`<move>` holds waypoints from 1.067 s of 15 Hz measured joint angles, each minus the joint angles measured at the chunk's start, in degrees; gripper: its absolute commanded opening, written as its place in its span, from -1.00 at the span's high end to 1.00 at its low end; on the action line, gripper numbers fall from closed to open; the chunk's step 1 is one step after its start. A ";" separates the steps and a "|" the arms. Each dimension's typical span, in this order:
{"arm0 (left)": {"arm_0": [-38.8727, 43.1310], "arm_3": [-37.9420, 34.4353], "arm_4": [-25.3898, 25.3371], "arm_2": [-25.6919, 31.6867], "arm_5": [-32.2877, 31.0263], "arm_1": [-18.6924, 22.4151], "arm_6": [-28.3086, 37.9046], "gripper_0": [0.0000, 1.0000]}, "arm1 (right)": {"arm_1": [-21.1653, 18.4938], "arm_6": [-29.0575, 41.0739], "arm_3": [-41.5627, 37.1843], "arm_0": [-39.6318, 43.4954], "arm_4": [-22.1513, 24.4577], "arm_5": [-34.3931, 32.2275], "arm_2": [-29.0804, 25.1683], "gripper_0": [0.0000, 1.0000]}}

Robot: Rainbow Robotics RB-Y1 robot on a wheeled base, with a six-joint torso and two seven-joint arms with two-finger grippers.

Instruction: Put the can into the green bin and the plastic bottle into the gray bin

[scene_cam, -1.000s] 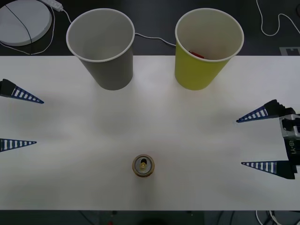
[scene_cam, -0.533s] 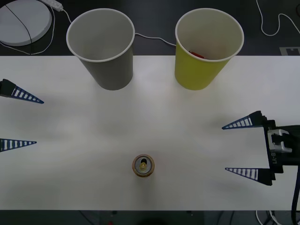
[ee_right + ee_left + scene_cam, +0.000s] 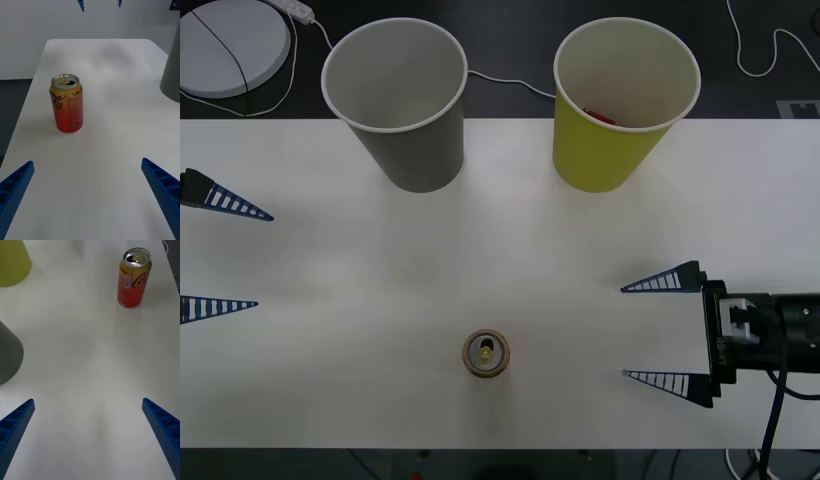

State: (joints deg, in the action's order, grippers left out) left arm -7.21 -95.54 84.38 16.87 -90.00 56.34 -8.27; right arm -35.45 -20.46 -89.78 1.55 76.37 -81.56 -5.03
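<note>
The can (image 3: 486,354) stands upright near the table's front edge, gold and red with a silver top; it also appears as the can (image 3: 66,104) and the can (image 3: 134,277) in the wrist views. My right gripper (image 3: 625,332) is open, level with the can and well to its right, fingers pointing at it. My left gripper (image 3: 264,260) waits open at the table's left side. At the back stand the gray bin (image 3: 395,100) on the left and the green bin (image 3: 625,105) on the right. The plastic bottle is out of view.
Something red (image 3: 600,117) lies inside the green bin. A white round disc (image 3: 230,45) and cables (image 3: 502,80) sit on the dark surface behind the table. Bare white tabletop (image 3: 510,240) separates the can from both bins.
My right gripper has moved left across the table toward the can, staying open. The left gripper, can and bins have not moved.
</note>
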 measured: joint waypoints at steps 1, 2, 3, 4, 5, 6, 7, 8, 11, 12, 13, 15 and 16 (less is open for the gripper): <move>0.00 0.00 0.00 0.00 0.00 0.00 0.00 -1.00 | 0.20 -1.81 2.29 -0.65 -1.28 0.41 1.67 -1.00; 0.00 0.00 0.00 0.00 0.00 0.00 0.01 -1.00 | 0.49 -3.70 4.61 -1.40 -2.43 0.69 3.28 -1.00; 0.00 0.00 0.00 0.00 0.00 0.00 0.01 -1.00 | 0.83 -5.30 6.62 -2.09 -3.31 0.77 4.36 -1.00; 0.00 0.00 0.00 0.00 0.00 0.00 0.00 -1.00 | 1.32 -6.87 8.65 -2.92 -3.95 0.79 5.28 -1.00; 0.00 0.00 0.00 0.00 0.00 0.00 0.00 -1.00 | 1.88 -8.33 10.63 -3.77 -4.50 0.82 6.19 -1.00; 0.00 0.00 0.00 0.00 0.00 0.00 0.00 -1.00 | 2.49 -9.68 12.60 -4.54 -5.02 0.86 6.97 -1.00; 0.00 0.00 0.00 0.00 0.00 0.00 0.01 -1.00 | 3.21 -10.95 14.53 -5.30 -5.41 0.87 7.73 -1.00; 0.00 0.00 0.00 0.00 0.00 0.00 0.00 -1.00 | 3.88 -11.76 16.50 -6.22 -5.84 0.97 8.79 -1.00; 0.00 0.01 0.00 0.00 0.00 0.00 0.00 -1.00 | 5.13 -13.41 20.90 -8.18 -7.87 2.22 12.84 -1.00; 0.00 0.01 0.00 0.00 0.00 0.00 0.01 -1.00 | 5.46 -13.88 21.20 -8.47 -8.36 3.28 14.25 -1.00; 0.00 0.01 0.00 0.00 0.00 0.00 0.00 -1.00 | 5.62 -14.34 21.23 -8.64 -8.99 4.76 15.66 -1.00; 0.00 0.01 0.00 0.00 0.00 0.00 0.00 -1.00 | 5.77 -15.32 21.24 -8.86 -10.51 7.89 18.75 -1.00; 0.00 0.01 0.00 0.00 0.00 0.00 0.01 -1.00 | 5.89 -15.74 21.27 -8.95 -11.18 9.46 20.22 -1.00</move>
State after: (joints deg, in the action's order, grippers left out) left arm -7.21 -95.54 84.38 16.87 -90.00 56.34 -8.26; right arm -29.56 -36.20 -68.52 -7.40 65.19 -72.10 15.19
